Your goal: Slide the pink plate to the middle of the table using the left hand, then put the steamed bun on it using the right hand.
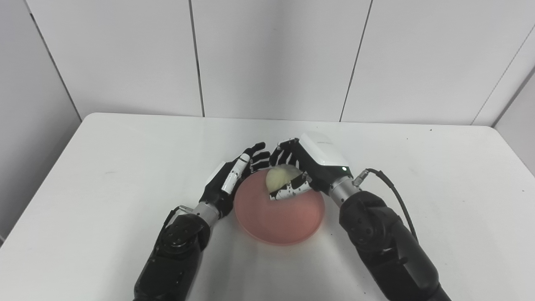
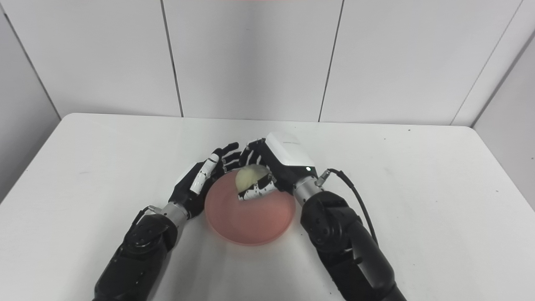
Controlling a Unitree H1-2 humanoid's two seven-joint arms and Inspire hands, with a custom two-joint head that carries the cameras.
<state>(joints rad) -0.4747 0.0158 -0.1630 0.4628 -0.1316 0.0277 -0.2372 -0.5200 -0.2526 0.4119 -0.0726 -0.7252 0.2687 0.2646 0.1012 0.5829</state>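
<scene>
- Nearest me in the left eye view are my two dark forearms, coming up from the bottom edge on either side of the plate (image 1: 279, 217).
- Plate sits on the table (image 1: 125, 167) near its middle, so I judge the slide finished and the bun step in hand.
- My left hand (image 1: 229, 179) lies against the plate's left rim, fingers spread and holding nothing.
- My right hand (image 1: 294, 173) is wrapped around the bun (image 1: 281, 176), thumb beneath and fingers over the far side, above the plate's back part.
- Whether the bun already touches the plate I cannot tell from here.
- Right eye view: same layout, with the plate (image 2: 250, 217) between both arms and the bun (image 2: 250, 175) over its far half.
- My right hand (image 2: 264, 173) grips the bun here too; my left hand (image 2: 199, 180) rests spread beside the rim, empty.
- Next, I think, the bun must settle fully onto the plate, then my right fingers should loosen gently and lift clear without dragging it, since it looks soft and could roll.
</scene>
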